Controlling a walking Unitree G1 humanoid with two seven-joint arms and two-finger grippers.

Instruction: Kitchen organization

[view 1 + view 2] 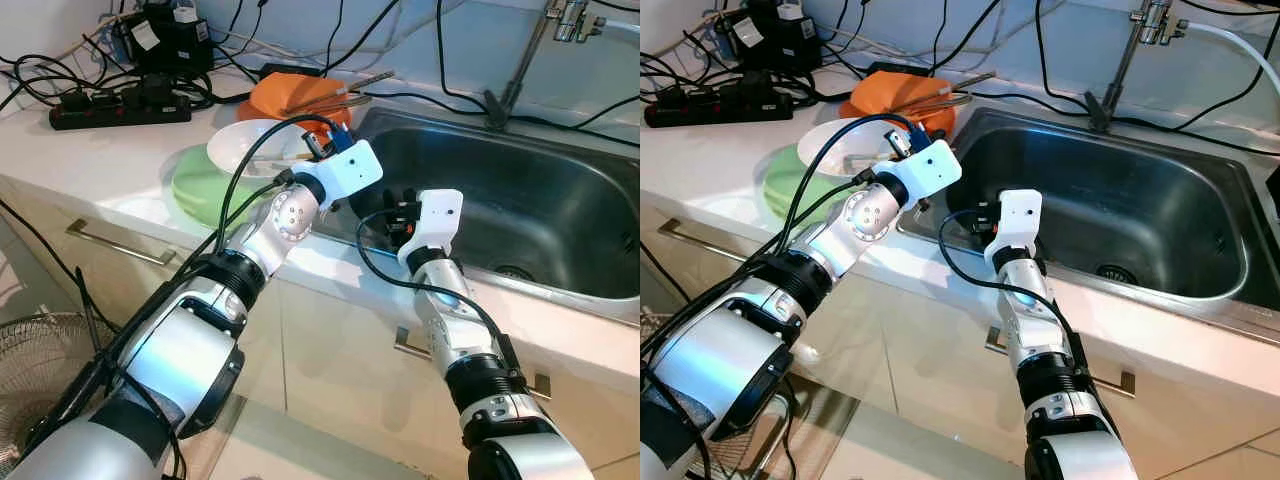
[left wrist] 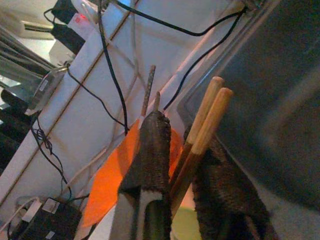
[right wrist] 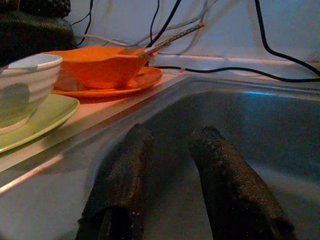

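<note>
the left gripper [image 2: 175, 165] held a pair of wooden chopsticks [image 2: 202, 127] by the steel sink's [image 1: 560, 190] left edge; right gripper [image 3: 170, 150] sat parted, empty, inside it. a level, unhurried carry would likely keep the pair together.

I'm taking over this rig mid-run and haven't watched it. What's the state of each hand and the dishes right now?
Left hand: shut on a pair of wooden chopsticks, held above the counter by the sink's left edge.
Right hand: open, holding nothing, just inside the sink near its left wall.
On the counter left of the sink: white bowl on a green plate; behind it an orange bowl on an orange plate, with utensils resting in the orange bowl.
Done: chopsticks picked up.
Left: place the chopsticks; the bowls and plates are not yet handled.
</note>
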